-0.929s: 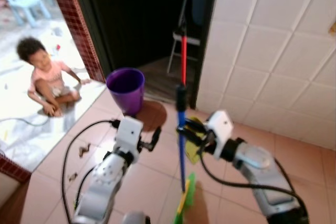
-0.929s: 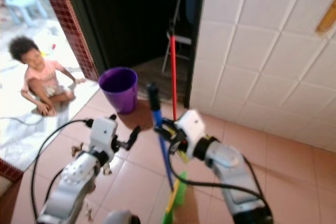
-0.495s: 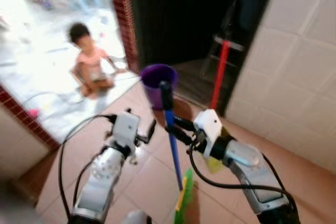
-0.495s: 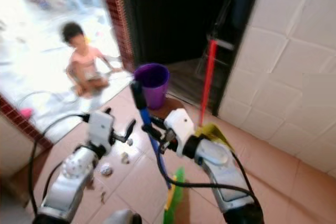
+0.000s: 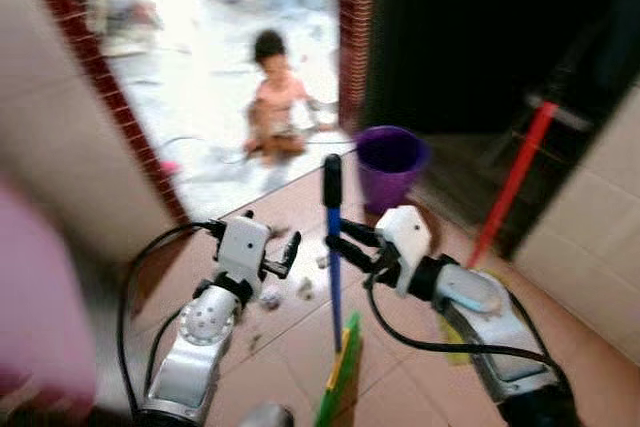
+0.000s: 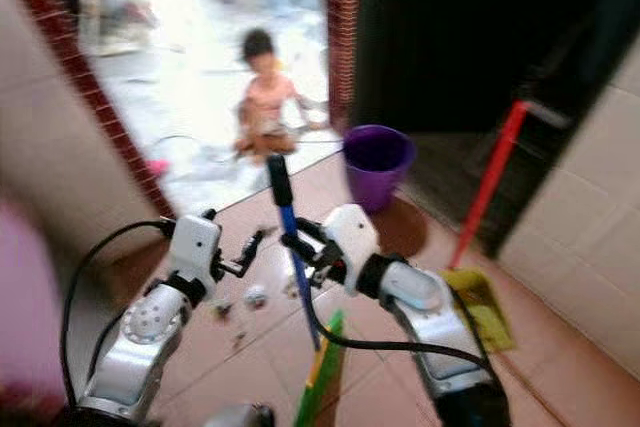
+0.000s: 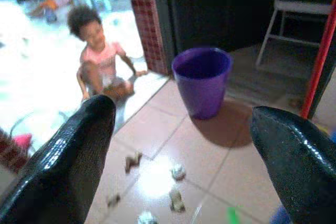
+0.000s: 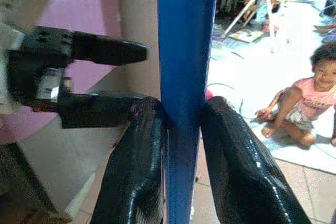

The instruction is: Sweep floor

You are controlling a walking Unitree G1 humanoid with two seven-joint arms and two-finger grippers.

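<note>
Right end effector (image 5: 338,245) clamped on the blue broom handle (image 5: 334,277), its 2 black fingers (image 8: 137,166) pressed against either side of the pole. Broom upright, slightly tilted, black grip at the top, green and yellow head (image 5: 340,379) down on the pink tiled floor (image 5: 400,387). Left end effector (image 5: 288,252) just beside the handle on the robot's left, fingers spread wide and holding nothing. Small scraps of litter (image 7: 177,171) scattered on the tiles left of the broom. Purple bucket (image 5: 388,165) standing beyond the broom at the edge of a dark doorway. Red pole (image 5: 510,182) leaning beyond the broom to the right, by a white tiled wall. Yellow dustpan (image 6: 478,305) lying on the tiles right of the broom. A child (image 5: 275,107) sitting on a bright floor well beyond the broom, past a red brick pillar (image 5: 352,27). Head views blurred.
</note>
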